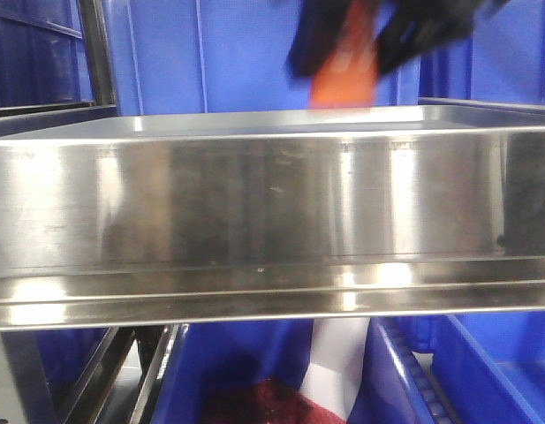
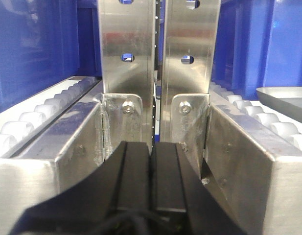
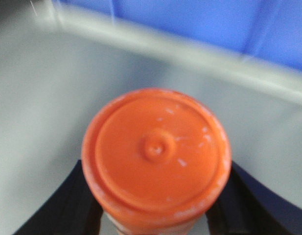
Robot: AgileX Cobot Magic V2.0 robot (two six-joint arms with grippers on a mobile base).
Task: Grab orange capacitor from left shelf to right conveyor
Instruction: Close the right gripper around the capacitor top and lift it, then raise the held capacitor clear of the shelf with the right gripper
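Jaws of the right gripper (image 1: 347, 44) squeezed onto the sides of the orange capacitor (image 1: 343, 87) in the front view, all blurry, low over the shiny left shelf (image 1: 254, 203). From the left wrist, jaws of the left gripper (image 2: 151, 181) pressed flat together, holding nothing, close to two metal posts (image 2: 126, 73). From the right wrist, can upright between black fingers (image 3: 75, 208) over the shelf floor: grabbed, probably, but not carried to the right conveyor yet, and roller conveyors seen from the left wrist.
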